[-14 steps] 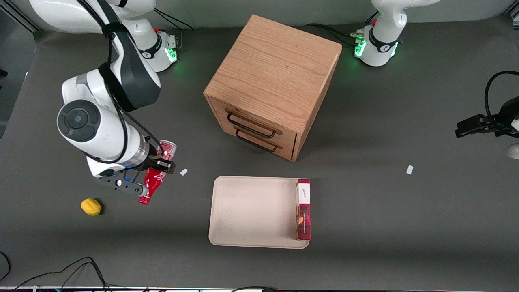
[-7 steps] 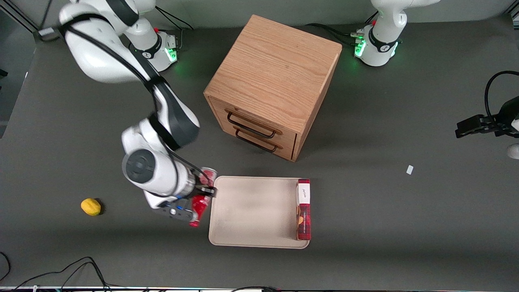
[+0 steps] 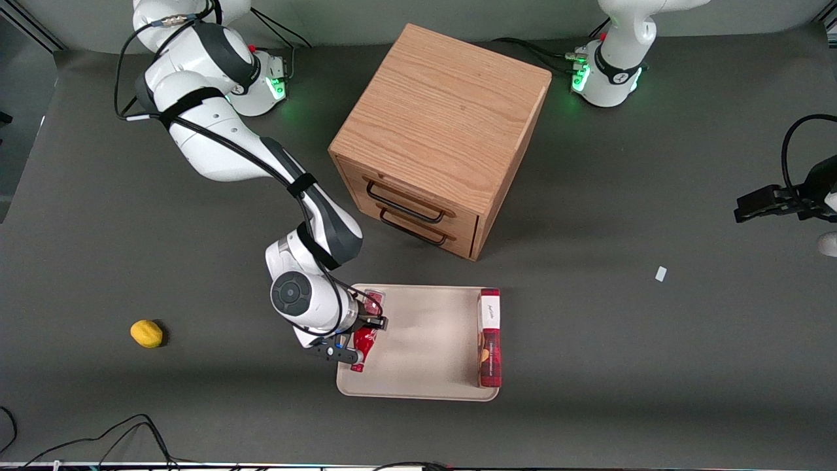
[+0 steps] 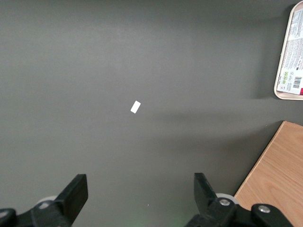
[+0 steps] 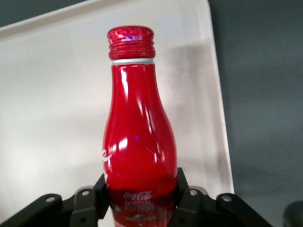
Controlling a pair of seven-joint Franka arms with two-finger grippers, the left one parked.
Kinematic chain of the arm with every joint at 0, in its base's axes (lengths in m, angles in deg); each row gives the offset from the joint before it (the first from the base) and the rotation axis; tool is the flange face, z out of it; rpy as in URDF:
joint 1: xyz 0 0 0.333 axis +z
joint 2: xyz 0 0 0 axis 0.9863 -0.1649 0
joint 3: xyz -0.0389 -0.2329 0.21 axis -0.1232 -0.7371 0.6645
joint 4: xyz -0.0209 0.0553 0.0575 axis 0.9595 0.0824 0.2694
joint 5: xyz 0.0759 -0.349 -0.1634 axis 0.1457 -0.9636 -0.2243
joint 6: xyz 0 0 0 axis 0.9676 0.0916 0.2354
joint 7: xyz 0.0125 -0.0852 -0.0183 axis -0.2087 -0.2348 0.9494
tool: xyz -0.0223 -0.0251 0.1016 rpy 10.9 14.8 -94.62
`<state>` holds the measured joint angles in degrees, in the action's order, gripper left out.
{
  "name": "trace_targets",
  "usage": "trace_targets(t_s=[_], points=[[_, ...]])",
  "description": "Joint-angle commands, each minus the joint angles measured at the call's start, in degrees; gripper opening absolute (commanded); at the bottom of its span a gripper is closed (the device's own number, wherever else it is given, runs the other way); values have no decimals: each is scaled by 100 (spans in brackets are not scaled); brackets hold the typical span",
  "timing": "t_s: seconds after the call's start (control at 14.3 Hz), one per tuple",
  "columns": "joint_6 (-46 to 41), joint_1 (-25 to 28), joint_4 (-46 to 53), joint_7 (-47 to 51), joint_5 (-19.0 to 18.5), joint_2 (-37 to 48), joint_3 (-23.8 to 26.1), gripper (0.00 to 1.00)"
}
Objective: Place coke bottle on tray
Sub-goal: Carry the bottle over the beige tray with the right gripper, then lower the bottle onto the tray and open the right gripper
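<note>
The coke bottle [image 3: 364, 339] [image 5: 137, 137] is red with white script and a red cap. My gripper [image 3: 361, 333] [image 5: 140, 194] is shut on its body, with a black finger [image 5: 100, 189] pressed against each side. The bottle hangs above the beige tray [image 3: 418, 340] [image 5: 52, 94], over the tray's end toward the working arm, with its cap pointing toward the front camera. I cannot tell from the views whether the bottle touches the tray.
A flat red-and-white box [image 3: 490, 337] lies along the tray's end toward the parked arm. The wooden drawer cabinet [image 3: 439, 137] stands farther from the front camera than the tray. A yellow lemon-like thing [image 3: 146, 333] lies toward the working arm's end.
My gripper has carried the coke bottle sideways from beside the lemon-like thing toward the parked arm's end, and it now hangs over the tray's end.
</note>
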<state>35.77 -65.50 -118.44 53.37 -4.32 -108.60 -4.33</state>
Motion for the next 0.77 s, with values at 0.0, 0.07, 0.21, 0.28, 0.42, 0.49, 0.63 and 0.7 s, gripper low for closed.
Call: trace_targets(t_s=[0.0,0.07,0.21,0.28,0.42,0.49,0.63,0.7], points=[[106,-33,219,-116,-161,-190,25,0],[168,-42,219,-116,-161,-199,25,0],[203,-42,219,-98,-161,-243,25,0],[291,-33,219,-37,-161,-278,25,31],[344,-24,219,-37,-170,-278,-19,100],[353,-24,211,-37,-170,-278,-28,100],[353,-24,167,-37,-170,-287,-36,100],[371,-33,114,-37,-170,-287,-45,100]])
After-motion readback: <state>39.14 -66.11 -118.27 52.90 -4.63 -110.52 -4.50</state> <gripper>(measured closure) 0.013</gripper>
